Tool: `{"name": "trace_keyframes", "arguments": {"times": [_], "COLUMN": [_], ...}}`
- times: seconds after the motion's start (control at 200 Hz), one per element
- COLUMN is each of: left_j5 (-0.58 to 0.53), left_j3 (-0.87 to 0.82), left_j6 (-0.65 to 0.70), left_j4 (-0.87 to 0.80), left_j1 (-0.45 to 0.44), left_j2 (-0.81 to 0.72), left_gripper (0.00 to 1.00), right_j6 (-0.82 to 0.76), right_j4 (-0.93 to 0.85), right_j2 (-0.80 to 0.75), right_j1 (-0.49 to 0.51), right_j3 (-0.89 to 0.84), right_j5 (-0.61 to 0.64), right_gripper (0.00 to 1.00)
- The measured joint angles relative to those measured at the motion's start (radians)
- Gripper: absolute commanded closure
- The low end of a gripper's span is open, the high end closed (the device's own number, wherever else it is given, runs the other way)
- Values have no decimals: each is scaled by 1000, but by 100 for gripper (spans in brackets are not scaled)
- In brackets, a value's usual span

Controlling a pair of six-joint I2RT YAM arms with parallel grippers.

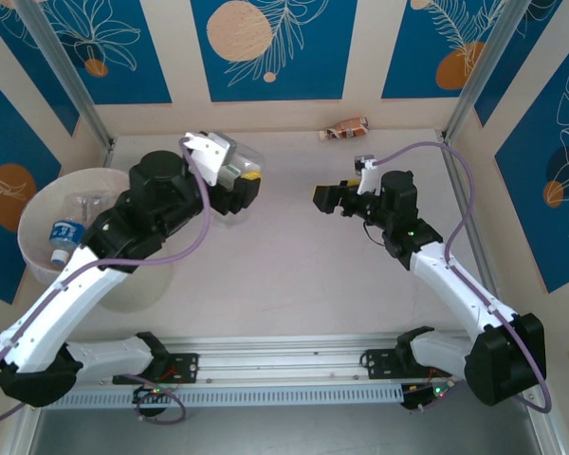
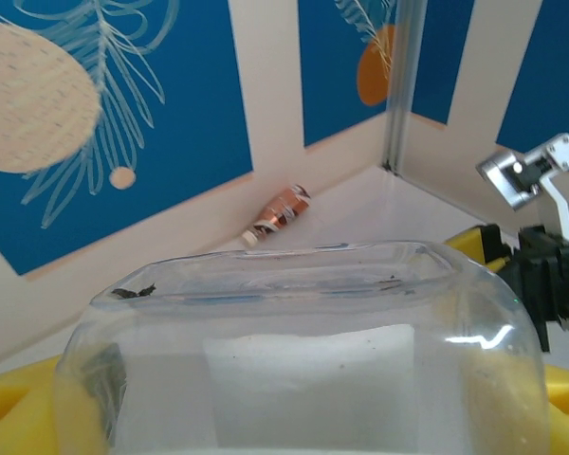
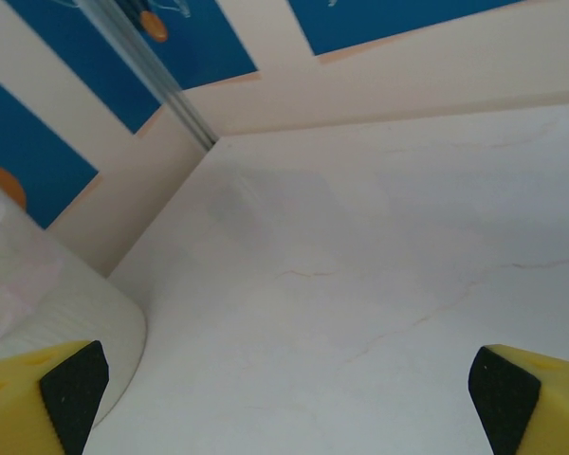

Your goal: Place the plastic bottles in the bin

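Left claw (image 1: 239,180) pinches a clear bottle (image 2: 303,332), cut off at the wrist view's bottom edge; right claw (image 3: 289,393) spread wide.

Blue wall panels (image 1: 303,57) show white leaves and peach discs; the clear bottle (image 2: 303,294) seems white-labelled.

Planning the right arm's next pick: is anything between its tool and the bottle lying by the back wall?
Nothing visible does. Just open tabletop separates the open right tool from that bottle.

Left gripper (image 1: 239,182) clasps a bottle (image 2: 303,379); right gripper (image 3: 289,393) spread wide.
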Motion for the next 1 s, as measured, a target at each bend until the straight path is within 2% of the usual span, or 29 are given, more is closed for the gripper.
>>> {"name": "trace_keyframes", "arguments": {"times": [0.215, 0.35, 0.48, 0.61, 0.69, 0.78, 0.825, 1.0], "left_j5": [-108, -228, -425, -681, -760, -748, -747, -694], "left_j3": [32, 73, 161, 189, 195, 187, 171, 156], "left_j6": [-24, -15, 27, 127, 141, 117, 108, 68], "left_j4": [-53, -103, -179, -187, -225, -297, -322, -409], "left_j1": [0, 0, 0, 19, 124, 314, 375, 479], "left_j2": [-76, -81, -42, -13, 13, 44, 51, 48], "left_gripper": [100, 100, 100, 100, 100, 100, 100, 100], "right_j6": [-46, -63, -70, -71, -70, -70, -71, -72], "right_j4": [10, 12, 17, 23, 31, 37, 38, 40], "right_j2": [41, 62, 90, 125, 148, 176, 188, 200], "right_j1": [40, 45, 45, 49, 51, 53, 54, 65], "right_j3": [46, 55, 57, 58, 67, 89, 103, 137], "right_j5": [-10, -10, -9, -6, -3, -3, -3, -3], "right_gripper": [0, 0, 0, 0, 0, 0, 0, 0]}}
